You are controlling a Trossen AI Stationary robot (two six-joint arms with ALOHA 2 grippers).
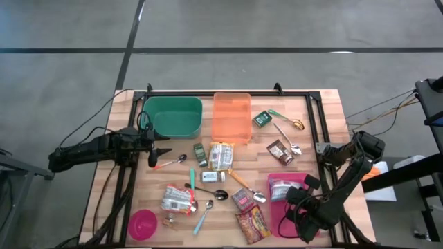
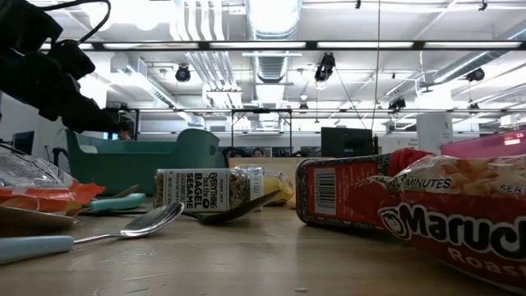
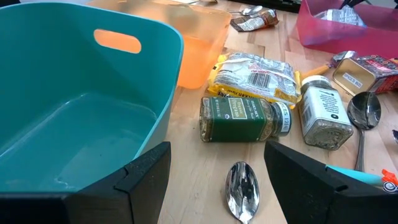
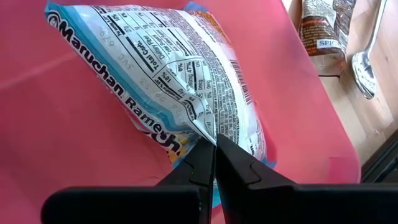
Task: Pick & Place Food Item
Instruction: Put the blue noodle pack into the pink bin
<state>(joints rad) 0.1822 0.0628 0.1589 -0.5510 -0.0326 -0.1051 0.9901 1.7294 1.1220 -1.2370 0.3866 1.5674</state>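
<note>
Pinching the crimped edge of a Maruchan ramen packet (image 4: 180, 81), the right gripper (image 4: 214, 144) has its two dark fingers pressed together on the wrapper, over the pink bin (image 4: 74, 149) at the table's right front. In the high view that gripper is hard to make out, lost among the arm's dark links and cables, and the packet shows only as a pale patch in the pink bin (image 1: 275, 207). The wrist picture cuts the packet off at its upper edge, and whether it is lifted off the bin floor or lies on it cannot be told.

Beyond the bin wall lie a brown spice pouch (image 4: 323, 31) and the bowl of a spoon (image 4: 365, 68) on the bare wood.

The left gripper (image 1: 158, 152) hangs with its fingers spread and nothing between them, just in front of the teal bin (image 3: 74, 112). Under it a metal spoon (image 3: 242, 186) lies on the table. Just past the spoon, a green-labelled spice jar (image 3: 242, 118) lies on its side, touching a yellow-edged packet of ramen (image 3: 255, 74) behind it. A white-labelled jar (image 3: 323, 112) lies beside those two. The orange bin (image 1: 232, 116) stands next to the teal one.

From table height another ramen packet (image 2: 460, 214) fills the right foreground and blocks everything behind it. An Everything Bagel Sesame jar (image 2: 205, 191) lies further back, with the teal bin's wall behind it.
</note>
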